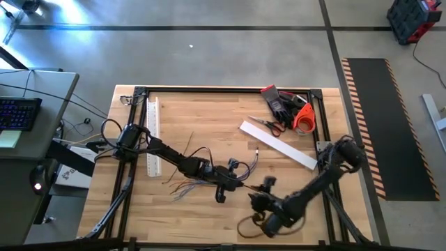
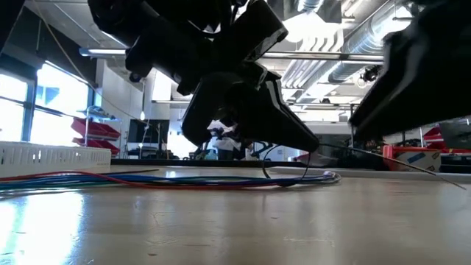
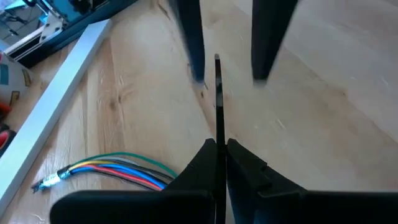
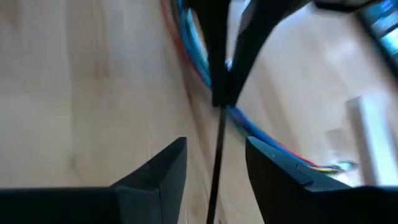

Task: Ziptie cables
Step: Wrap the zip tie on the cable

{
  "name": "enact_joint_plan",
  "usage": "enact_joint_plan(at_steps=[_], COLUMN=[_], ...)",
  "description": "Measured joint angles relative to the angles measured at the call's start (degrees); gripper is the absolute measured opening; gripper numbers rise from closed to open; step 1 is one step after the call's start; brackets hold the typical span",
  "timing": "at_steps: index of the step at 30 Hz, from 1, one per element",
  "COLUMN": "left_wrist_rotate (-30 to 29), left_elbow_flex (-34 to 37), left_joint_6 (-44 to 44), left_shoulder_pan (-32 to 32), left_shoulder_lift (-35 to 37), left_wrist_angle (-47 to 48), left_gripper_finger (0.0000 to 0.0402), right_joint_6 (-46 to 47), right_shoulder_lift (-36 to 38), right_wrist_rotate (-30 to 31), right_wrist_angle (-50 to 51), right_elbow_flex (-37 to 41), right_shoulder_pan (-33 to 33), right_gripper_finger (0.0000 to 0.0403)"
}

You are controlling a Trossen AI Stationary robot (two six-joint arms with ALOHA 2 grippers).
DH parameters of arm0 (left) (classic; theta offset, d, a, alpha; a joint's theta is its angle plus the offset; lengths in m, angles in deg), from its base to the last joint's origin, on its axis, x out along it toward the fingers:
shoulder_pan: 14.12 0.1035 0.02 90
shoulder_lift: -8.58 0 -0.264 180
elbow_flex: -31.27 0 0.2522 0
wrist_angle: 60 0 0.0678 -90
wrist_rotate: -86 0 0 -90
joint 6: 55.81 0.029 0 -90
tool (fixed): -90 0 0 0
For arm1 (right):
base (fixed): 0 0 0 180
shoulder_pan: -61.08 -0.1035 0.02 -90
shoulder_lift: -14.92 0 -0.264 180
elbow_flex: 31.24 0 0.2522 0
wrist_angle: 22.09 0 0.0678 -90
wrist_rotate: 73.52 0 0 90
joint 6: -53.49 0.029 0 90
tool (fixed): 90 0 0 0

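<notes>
— Wooden table with a black frame, grey concrete floor around it, a desk with a keyboard off to one side.

— Where are the cables?

— Lying flat mid-table. From table height they run as a blue and red streak; both wrist cameras show their multicoloured end.

— And the left gripper?

— Clenched on a ziptie, the strip poking out between its fingers, above the cables.

— The right gripper?

— Facing it, near the front edge. Its fingers stand apart, the ziptie running between them; I can't tell whether they touch it.

— Anything else?

— Scissors, gloves, orange tape, white slotted duct.
</notes>
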Motion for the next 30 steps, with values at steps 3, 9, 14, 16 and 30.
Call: enact_joint_plan(at_steps=[3,9,14,16,30], left_wrist_rotate=[0.0,-0.3,-0.3,-0.1,-0.8], left_elbow_flex=[0.0,0.0,0.0,0.0,-0.1], left_joint_6=[-0.2,-0.2,-0.1,-0.1,-0.2], left_shoulder_pan=[-0.3,-0.8,-0.8,-0.9,-0.8], left_shoulder_lift=[0.0,0.0,0.1,0.1,0.2], left_wrist_angle=[-0.5,-0.9,-0.9,-0.9,1.2], left_gripper_finger=[0.0000,0.0000,0.0000,0.0000,0.0000], right_joint_6=[-5.6,-6.4,-5.6,-5.4,23.2], right_shoulder_lift=[-1.4,-3.1,-3.1,-3.1,-3.1], right_wrist_rotate=[-1.4,-0.9,1.5,1.6,-1.3], right_wrist_angle=[-4.0,-5.6,-6.3,-6.2,7.7], right_elbow_flex=[0.0,0.0,0.0,-0.1,-0.2], right_shoulder_pan=[2.2,3.2,2.6,2.6,-7.8], right_gripper_finger=[0.0148,0.0109,0.0058,0.0031,0.0001])
